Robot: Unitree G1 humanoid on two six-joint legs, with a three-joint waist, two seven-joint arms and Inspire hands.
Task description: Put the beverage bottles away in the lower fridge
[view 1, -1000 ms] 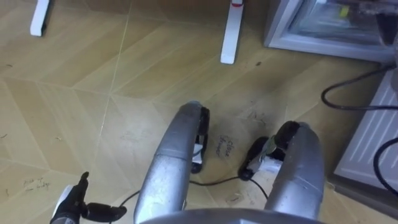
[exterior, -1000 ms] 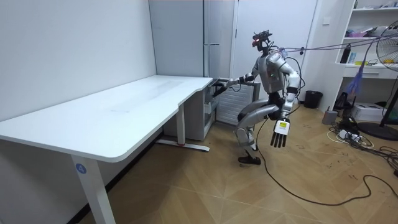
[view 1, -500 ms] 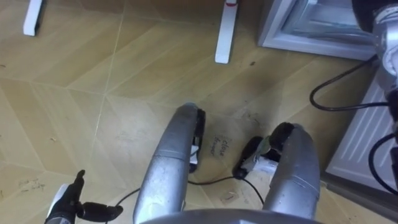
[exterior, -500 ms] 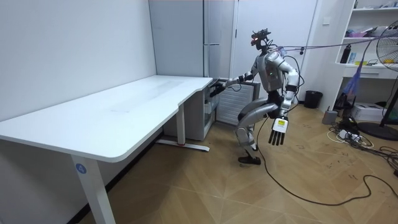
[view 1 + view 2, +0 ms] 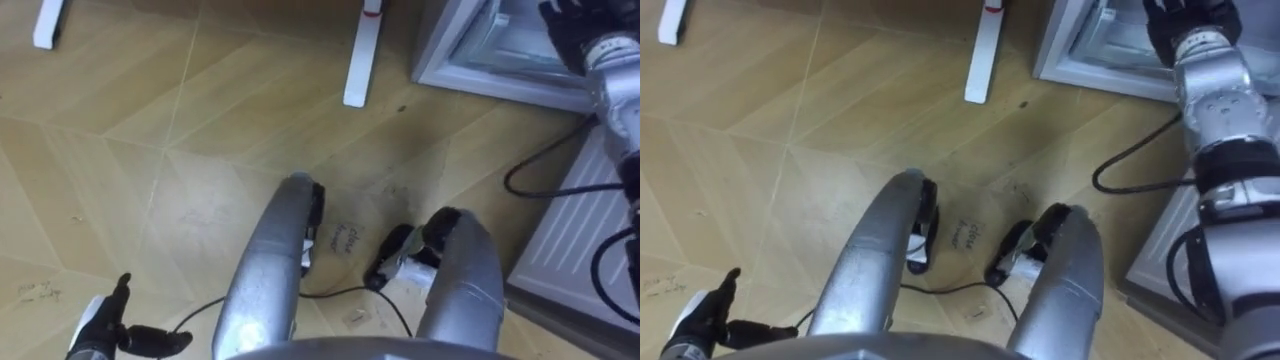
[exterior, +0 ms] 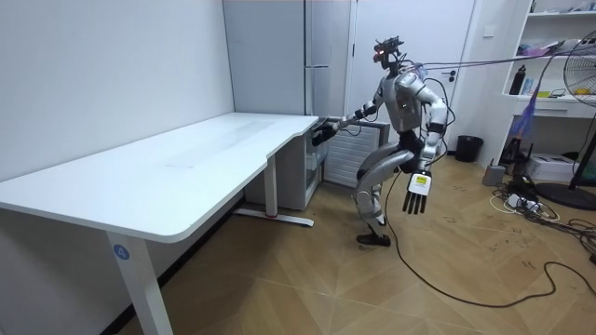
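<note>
I stand with bent knees before the lower fridge [image 5: 470,62], a grey frame with a glassy front at the upper right. My right arm reaches forward, and my right hand [image 5: 572,28] is dark against the fridge front, its fingers hidden at the picture's top edge. In the room view that right hand [image 6: 323,133] is at the fridge's edge beside the desk. My left hand [image 5: 108,322] hangs low by my side with straight fingers and nothing in it; the room view has this left hand [image 6: 416,193] beside my thigh.
Two white desk feet [image 5: 358,58] [image 5: 45,22] rest on the wooden floor ahead. A white ribbed panel [image 5: 575,235] stands at my right. The white desk [image 6: 186,167] fills the room view's left, with a fan and shelves [image 6: 559,56] on its right.
My right hand has shifted at the fridge front and now shows at the upper right. The eye view has shifted a little, and my left hand has swung slightly.
</note>
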